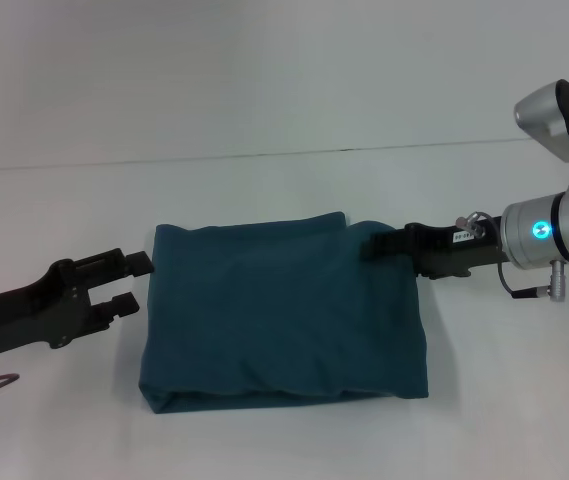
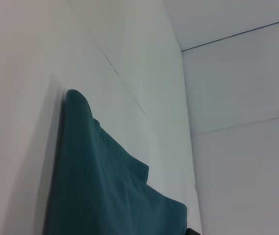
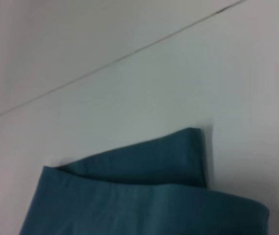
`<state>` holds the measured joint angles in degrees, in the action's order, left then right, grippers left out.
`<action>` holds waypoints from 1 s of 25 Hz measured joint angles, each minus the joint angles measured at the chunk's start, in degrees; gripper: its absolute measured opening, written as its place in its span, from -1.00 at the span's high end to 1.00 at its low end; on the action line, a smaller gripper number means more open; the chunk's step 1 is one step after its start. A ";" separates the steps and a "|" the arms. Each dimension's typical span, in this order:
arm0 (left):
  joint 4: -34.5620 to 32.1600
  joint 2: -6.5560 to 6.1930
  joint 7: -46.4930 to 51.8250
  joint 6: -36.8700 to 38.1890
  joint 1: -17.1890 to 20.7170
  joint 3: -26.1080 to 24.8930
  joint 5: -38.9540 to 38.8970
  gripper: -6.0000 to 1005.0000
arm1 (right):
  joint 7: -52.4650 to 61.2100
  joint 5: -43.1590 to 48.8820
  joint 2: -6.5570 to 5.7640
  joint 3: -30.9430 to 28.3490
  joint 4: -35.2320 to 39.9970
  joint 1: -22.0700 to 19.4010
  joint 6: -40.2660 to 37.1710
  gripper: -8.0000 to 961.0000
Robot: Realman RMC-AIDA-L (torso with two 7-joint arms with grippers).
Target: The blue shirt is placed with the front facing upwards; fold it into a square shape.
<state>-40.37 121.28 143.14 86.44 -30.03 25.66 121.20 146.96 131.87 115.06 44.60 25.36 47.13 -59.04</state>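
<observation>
Left gripper (image 1: 134, 282) is hovering just off the shirt's left edge, its two fingers spread apart and holding nothing. The blue shirt (image 1: 284, 310) is lying folded into a squarish block mid-table (image 1: 264, 120). Right gripper (image 1: 372, 245) is sitting at its upper right corner; can't tell whether those jaws are gripping.

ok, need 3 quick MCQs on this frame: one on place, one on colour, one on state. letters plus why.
1. Where is the right gripper?
A. at the shirt's far right corner
B. parked off the table
C. over the near edge

2. What colour is the blue shirt?
A. red
B. dark teal-blue
C. white

3. What state is the shirt in?
A. spread flat, sleeves out
B. hanging from a gripper
C. folded into a rough square

A: its fingertips overlap that corner.
B: head view shows teal-blue cloth.
C: compact block on the white table, with the left gripper open beside its left edge.
</observation>
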 joint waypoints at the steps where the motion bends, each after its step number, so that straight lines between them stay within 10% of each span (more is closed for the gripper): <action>1: 0.21 -0.01 -0.16 -0.02 -0.11 0.00 0.00 -0.46 | 0.13 -0.55 -0.01 -0.02 0.00 -0.13 -0.01 -0.82; 8: 0.44 -0.07 -0.47 -0.05 -0.26 0.00 0.00 -0.46 | 0.27 -2.33 -0.23 -0.04 0.12 -0.67 0.02 -0.74; 19: 0.48 -0.17 -0.49 -0.05 -0.39 0.00 0.00 -0.46 | 1.75 -2.43 -0.62 -0.19 0.65 -0.75 -0.52 0.16; 21: 0.48 -0.17 -0.48 -0.05 -0.39 0.00 0.00 -0.46 | 2.22 -2.56 -0.77 -0.28 1.43 -0.91 -1.36 0.66; 25: 0.48 -0.17 -0.47 -0.05 -0.38 0.00 0.00 -0.46 | 2.59 -3.53 -0.82 -0.32 3.79 -1.53 -2.81 0.79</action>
<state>-39.90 121.11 142.67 86.39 -30.41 25.66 121.20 149.56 128.34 114.24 44.28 29.15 45.60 -61.84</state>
